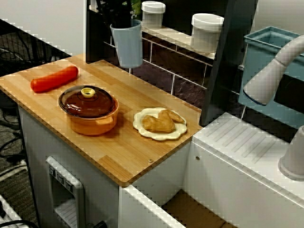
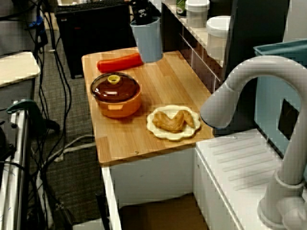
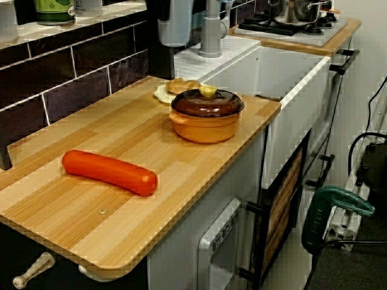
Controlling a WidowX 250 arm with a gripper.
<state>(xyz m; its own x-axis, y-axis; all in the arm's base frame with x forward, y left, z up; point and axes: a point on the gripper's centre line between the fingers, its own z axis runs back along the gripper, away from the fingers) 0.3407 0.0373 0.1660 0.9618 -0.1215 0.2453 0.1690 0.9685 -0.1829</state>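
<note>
Grey-blue cup (image 2: 149,38) stands out behind the lidded orange pot (image 2: 116,96), with the black pincer (image 2: 142,13) sunk into its mouth, holding it up by the rim. The jaws are hidden, but the cup hangs clear of the desk. A red sausage (image 2: 120,63) and a plate of chicken (image 2: 173,122) flank the pot on the desk (image 2: 158,81).

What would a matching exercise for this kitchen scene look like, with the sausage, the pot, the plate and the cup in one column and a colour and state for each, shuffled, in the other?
Things:
1. sausage
2. pot
3. plate
4. cup

Colour and state:
A. cream, bearing a piece of chicken
B. blue-grey, held in the air by the black pincer
C. red, lying flat on the counter
D. orange, shut with a brown lid

Pairs: 1-C, 2-D, 3-A, 4-B.
</note>
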